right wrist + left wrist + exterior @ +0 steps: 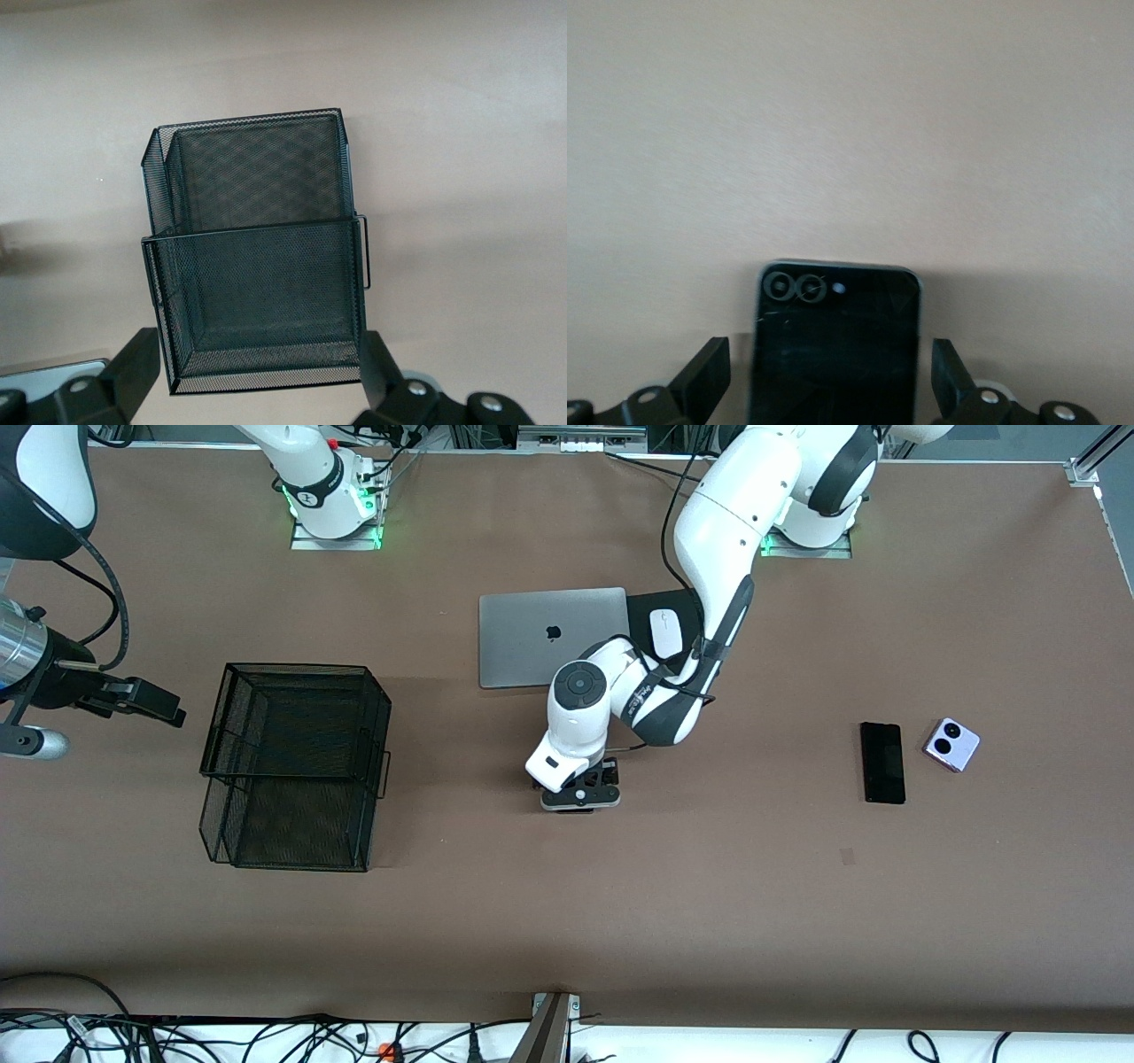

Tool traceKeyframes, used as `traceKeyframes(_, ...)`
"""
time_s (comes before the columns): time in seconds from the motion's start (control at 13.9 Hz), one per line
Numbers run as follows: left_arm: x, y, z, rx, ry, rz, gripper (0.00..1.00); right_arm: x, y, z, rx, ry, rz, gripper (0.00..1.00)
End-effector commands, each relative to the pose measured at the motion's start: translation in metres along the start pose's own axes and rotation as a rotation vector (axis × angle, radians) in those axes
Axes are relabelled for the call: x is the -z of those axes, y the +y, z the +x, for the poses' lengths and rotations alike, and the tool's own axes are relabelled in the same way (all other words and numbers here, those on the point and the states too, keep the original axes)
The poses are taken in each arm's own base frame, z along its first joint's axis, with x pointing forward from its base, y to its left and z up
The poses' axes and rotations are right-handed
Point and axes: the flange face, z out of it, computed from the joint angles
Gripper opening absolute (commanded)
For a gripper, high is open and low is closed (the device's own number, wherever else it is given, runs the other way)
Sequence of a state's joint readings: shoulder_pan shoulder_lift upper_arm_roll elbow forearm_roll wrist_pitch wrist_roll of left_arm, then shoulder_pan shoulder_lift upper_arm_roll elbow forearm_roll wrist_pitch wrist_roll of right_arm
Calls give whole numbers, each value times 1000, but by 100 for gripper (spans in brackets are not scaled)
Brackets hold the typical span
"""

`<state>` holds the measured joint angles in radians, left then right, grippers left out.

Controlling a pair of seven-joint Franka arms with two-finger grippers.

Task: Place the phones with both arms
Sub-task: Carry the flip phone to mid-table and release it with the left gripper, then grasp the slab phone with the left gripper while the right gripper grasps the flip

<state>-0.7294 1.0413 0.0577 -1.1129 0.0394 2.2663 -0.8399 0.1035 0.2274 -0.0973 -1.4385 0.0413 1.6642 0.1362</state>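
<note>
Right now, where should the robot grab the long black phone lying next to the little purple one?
Probably across the two long edges of the long black phone, near its middle, coming straight down from above. It lies flat on the table, so only its narrow width looks likely to fit between the fingers. The lilac flip phone sits apart beside it, leaving room.

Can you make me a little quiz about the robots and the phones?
1. True or false: the left gripper is shut on the black flip phone.
2. What lies right beside the long black slab phone? A: the lilac flip phone. B: the white mouse. C: the mesh basket.
3. How many phones are on the table?

Key:
1. False. Its fingers stand open on either side of the phone, which lies flat on the table.
2. A.
3. Three.
</note>
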Motion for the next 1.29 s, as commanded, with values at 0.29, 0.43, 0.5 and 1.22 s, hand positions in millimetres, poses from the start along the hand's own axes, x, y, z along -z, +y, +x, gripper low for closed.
traceKeyframes(0.29, 91, -118, 80, -84, -174, 89, 100, 6, 7, -1, -13, 11, 12, 100)
traceKeyframes(0.43, 99, -173, 86, -156, -243, 109, 100, 2, 2, 0, -9, 6, 12, 100)
traceKeyframes(0.5, 108, -212, 93, -184, -261, 106, 100, -6, -10, 1, -3, -6, 10, 100)
traceKeyframes(1.22, 131, -468, 119, -414, -342, 71, 100, -155, -292, -18, -37, 135, 103, 100)
